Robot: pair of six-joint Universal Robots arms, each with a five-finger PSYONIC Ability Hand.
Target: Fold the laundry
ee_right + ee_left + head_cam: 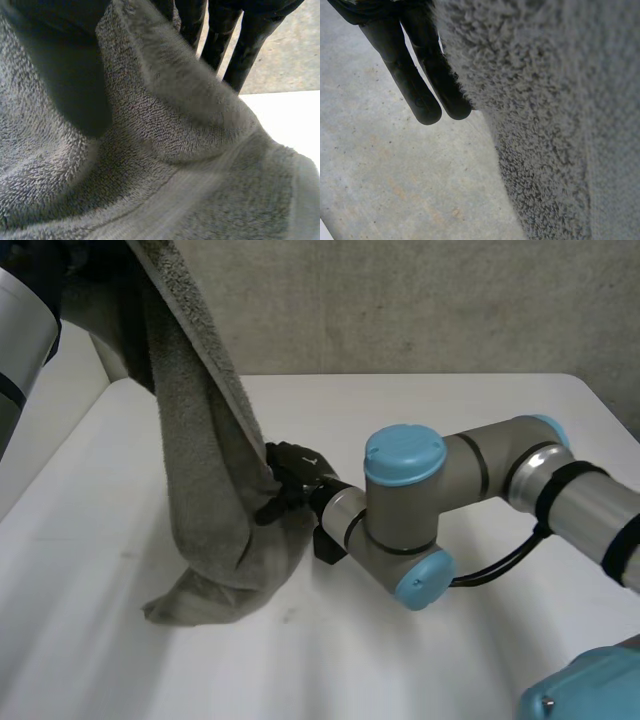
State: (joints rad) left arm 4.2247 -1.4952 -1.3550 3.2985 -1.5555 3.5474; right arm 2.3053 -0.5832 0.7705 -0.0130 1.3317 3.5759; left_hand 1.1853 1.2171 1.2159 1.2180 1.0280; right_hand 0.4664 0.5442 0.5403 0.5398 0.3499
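A grey towel (200,440) hangs from high at the back left, and its lower end lies bunched on the white table (480,420). My left hand (95,280) is shut on the towel's top; in the left wrist view its fingers (420,90) point down beside the hanging towel (560,110). My right hand (295,475) has come in from the right at the towel's side edge, about halfway down. In the right wrist view its fingers (250,35) stand behind a rolled fold of the towel (175,150), closing on that edge with the thumb on the near side.
The right arm (450,490) lies across the middle of the table. The table's left edge (60,455) runs close to the towel. A concrete wall (420,300) stands behind the table and beyond the left hand.
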